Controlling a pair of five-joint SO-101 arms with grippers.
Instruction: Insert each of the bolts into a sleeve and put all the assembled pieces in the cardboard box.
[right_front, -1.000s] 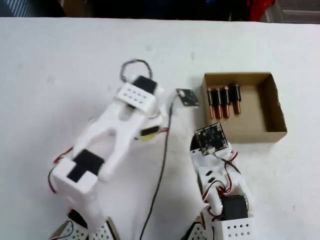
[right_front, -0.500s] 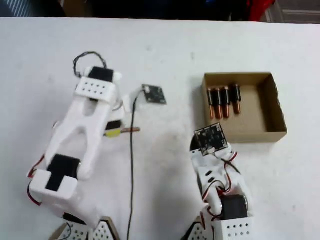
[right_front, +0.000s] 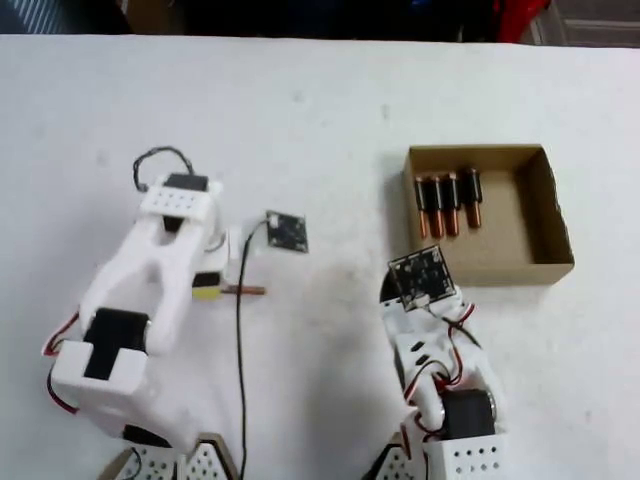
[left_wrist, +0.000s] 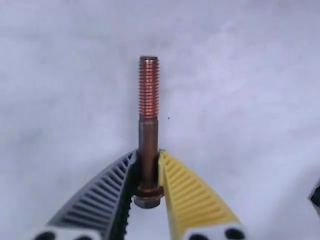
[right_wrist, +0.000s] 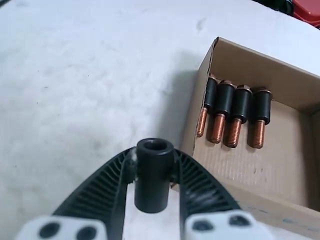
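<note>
My left gripper (left_wrist: 148, 172) is shut on a copper bolt (left_wrist: 148, 125), clamped near its head with the threaded end pointing away. From above, that bolt (right_front: 243, 290) sticks out sideways from the left gripper (right_front: 213, 288) toward the table's middle. My right gripper (right_wrist: 152, 175) is shut on a black sleeve (right_wrist: 153, 172), bore open at its end, beside the cardboard box (right_wrist: 280, 75). The box (right_front: 540, 255) holds several assembled pieces (right_front: 447, 203) side by side along its far wall; the same assembled pieces (right_wrist: 234, 112) lie just beyond the sleeve.
A black cable (right_front: 240, 360) runs down the table between the arms to a small board (right_front: 287, 232) by the left arm. The right arm (right_front: 435, 370) stands just in front of the box. The white tabletop (right_front: 330, 110) stretches behind both arms.
The left arm has swung left and back toward the table's front, carrying the bolt away from the right arm. The right arm has stayed still.
</note>
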